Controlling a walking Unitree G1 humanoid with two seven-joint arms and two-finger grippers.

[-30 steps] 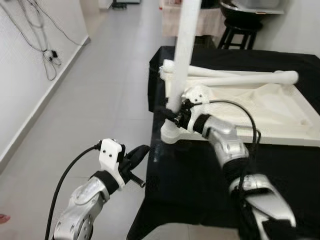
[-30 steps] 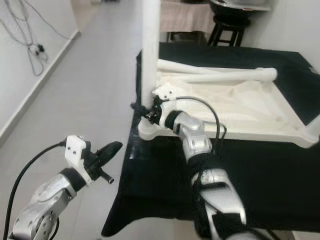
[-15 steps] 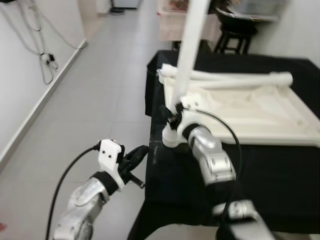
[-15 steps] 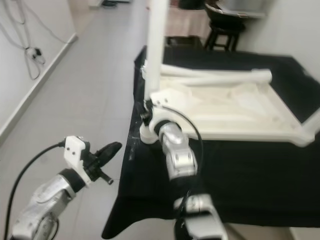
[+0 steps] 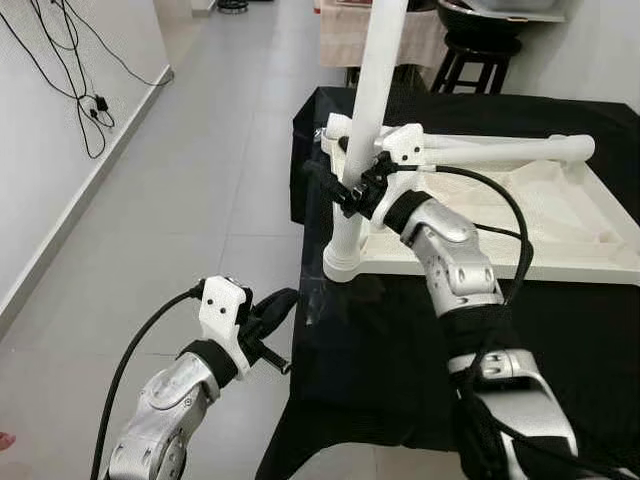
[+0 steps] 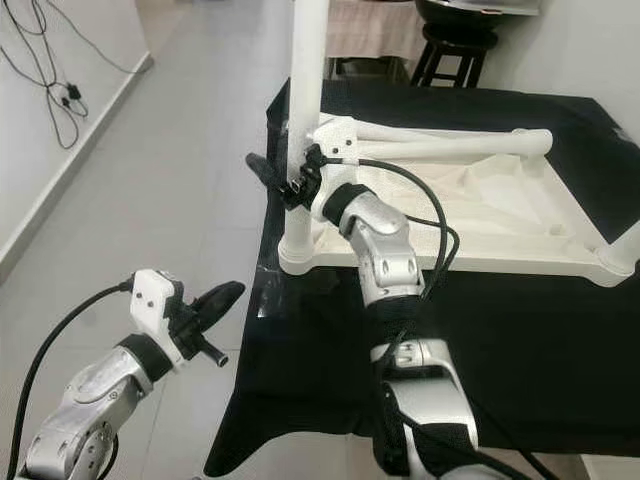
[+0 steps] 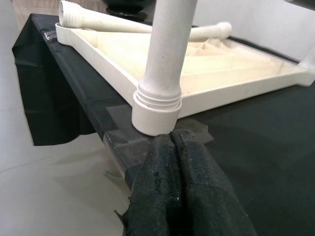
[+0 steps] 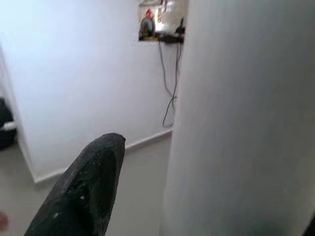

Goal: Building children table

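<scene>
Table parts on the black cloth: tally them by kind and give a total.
Upturned white tabletop: 1
Legs standing in its near corners: 2
Loose legs lying across it: 2, as far as the overlap lets me tell
Total: 5
</scene>
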